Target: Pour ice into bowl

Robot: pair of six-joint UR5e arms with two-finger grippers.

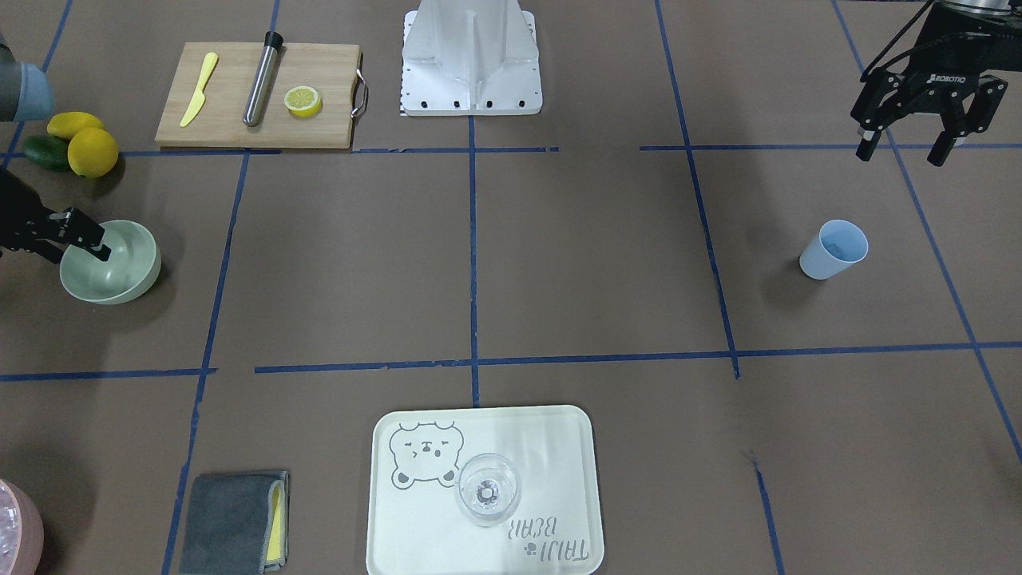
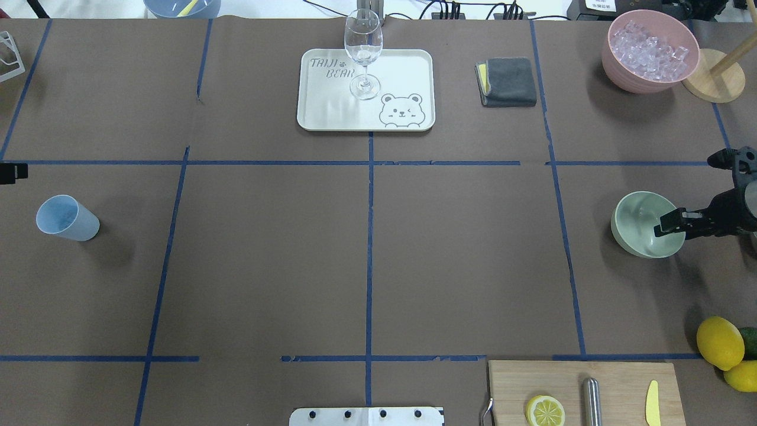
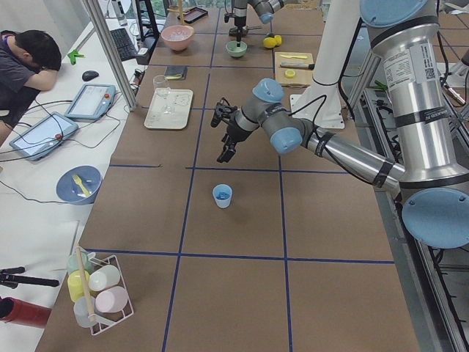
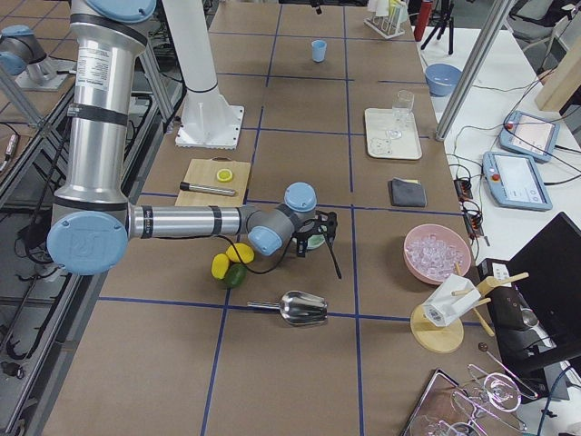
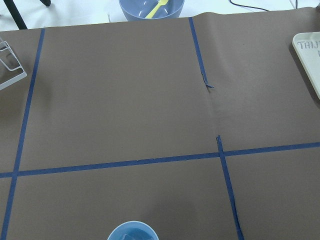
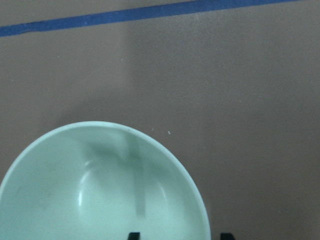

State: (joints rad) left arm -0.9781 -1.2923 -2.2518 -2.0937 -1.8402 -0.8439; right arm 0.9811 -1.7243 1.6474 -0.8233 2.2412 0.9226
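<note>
The pale green bowl [image 1: 120, 275] [image 2: 636, 228] [image 6: 100, 190] stands on my right side and has nothing in it. My right gripper [image 1: 84, 243] [image 2: 669, 229] [image 6: 180, 236] is open at the bowl's rim, one fingertip inside the bowl and the other outside, with a clear gap to the wall. The ice [image 2: 650, 47] [image 4: 436, 250] fills a pink tub [image 2: 627, 80] at the table's far edge. My left gripper [image 1: 906, 150] [image 3: 223, 139] hangs open and holds nothing, above the table just behind a light blue cup [image 1: 833, 249] [image 5: 132, 232].
A cream tray [image 2: 408, 65] bears a clear stemmed glass [image 2: 362, 50]. A folded grey cloth [image 2: 507, 81] lies beside it. The cutting board [image 1: 231, 120] carries a lemon half, a yellow knife and a metal rod. Lemons [image 2: 718, 342] and a metal scoop [image 4: 304, 309] lie near the bowl.
</note>
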